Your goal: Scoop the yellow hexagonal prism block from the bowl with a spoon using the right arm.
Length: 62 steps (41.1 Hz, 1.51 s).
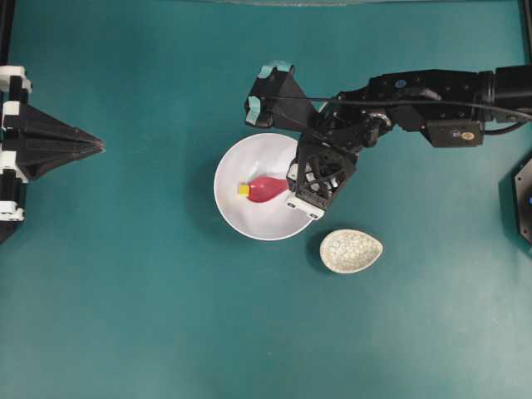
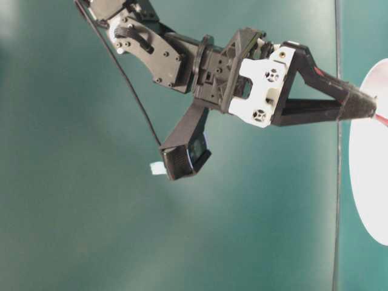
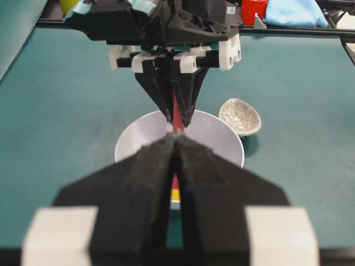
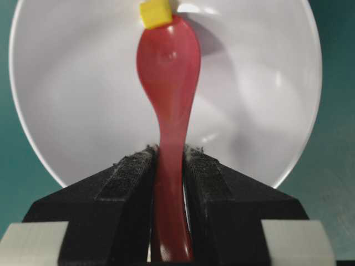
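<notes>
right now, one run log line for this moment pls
right gripper: shut on spoon | spoon tip: at yellow block, inside bowl | block: not scooped | left gripper: shut, idle

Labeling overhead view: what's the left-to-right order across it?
left gripper → yellow block → spoon in the white bowl → right gripper, jaws shut on the spoon's handle → speckled dish

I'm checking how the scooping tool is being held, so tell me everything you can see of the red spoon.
The spoon is glossy pink-red, plastic-looking, with an oval scoop and a short straight handle. The right gripper is shut on the handle, its dark padded fingers pressing both sides. The scoop reaches inside the white bowl, hollow side up. Its tip meets the yellow hexagonal prism block, which is not yet in the scoop.
</notes>
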Motion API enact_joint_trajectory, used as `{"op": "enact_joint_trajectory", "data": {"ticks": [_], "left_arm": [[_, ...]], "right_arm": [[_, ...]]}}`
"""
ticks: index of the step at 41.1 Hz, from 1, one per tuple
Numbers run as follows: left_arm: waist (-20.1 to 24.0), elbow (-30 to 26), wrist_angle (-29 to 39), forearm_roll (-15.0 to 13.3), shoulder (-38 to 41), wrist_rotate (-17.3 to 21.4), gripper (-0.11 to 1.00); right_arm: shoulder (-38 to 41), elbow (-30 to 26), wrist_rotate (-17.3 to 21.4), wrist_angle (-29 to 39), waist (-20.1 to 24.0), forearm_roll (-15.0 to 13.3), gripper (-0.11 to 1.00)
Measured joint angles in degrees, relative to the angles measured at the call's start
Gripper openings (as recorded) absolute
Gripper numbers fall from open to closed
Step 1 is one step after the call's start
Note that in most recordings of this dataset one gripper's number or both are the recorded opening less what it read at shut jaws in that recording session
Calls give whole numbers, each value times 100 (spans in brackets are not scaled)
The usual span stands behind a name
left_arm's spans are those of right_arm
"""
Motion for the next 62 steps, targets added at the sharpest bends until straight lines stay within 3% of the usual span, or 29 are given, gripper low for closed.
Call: {"op": "enact_joint_trajectory", "data": {"ticks": [32, 39, 46, 62], "left_arm": [[0, 0, 0, 0, 0, 0, 0], [0, 0, 0, 0, 0, 0, 0], [0, -9, 0, -9, 0, 0, 0], [0, 0, 0, -9, 0, -9, 0]], "right_arm": [[0, 9, 229, -448, 18, 18, 21], [0, 105, 229, -554, 18, 97, 21], [-35, 316, 229, -738, 9, 246, 12], [-202, 563, 237, -1055, 18, 483, 12]]}}
